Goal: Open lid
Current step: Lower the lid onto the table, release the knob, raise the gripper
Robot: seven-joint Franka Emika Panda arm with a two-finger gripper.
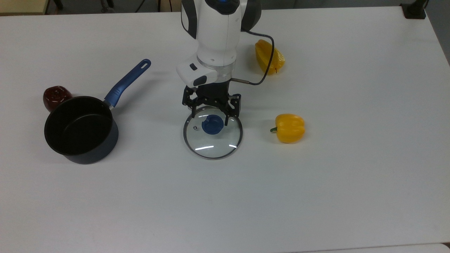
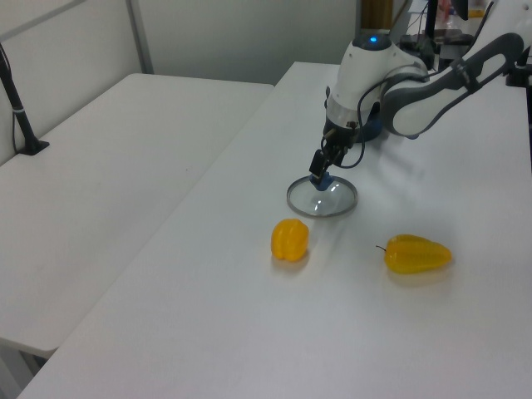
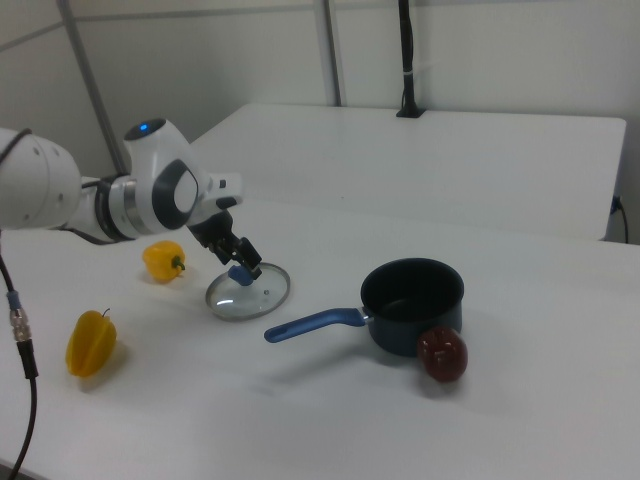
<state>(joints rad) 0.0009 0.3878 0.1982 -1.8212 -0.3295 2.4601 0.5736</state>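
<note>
The lid [image 1: 213, 140], clear glass with a metal rim and a blue knob [image 1: 212, 125], lies flat on the white table, apart from the saucepan. In the top view my gripper [image 1: 210, 114] hangs just above the knob's far side, its jaws spread wider than the knob and holding nothing. The left view has the gripper [image 2: 318, 171] over the lid [image 2: 322, 199]. In the right view the gripper [image 3: 240, 258] sits just above the lid [image 3: 247, 293]. The dark saucepan [image 1: 80, 129] with its blue handle [image 1: 127, 82] stands uncovered at the top view's left.
A dark red fruit [image 1: 55, 97] touches the saucepan's far side. One yellow pepper [image 1: 289, 128] lies to the top view's right of the lid, another [image 1: 269, 56] beside the arm. The table's edge [image 2: 158, 249] runs along the left view's left.
</note>
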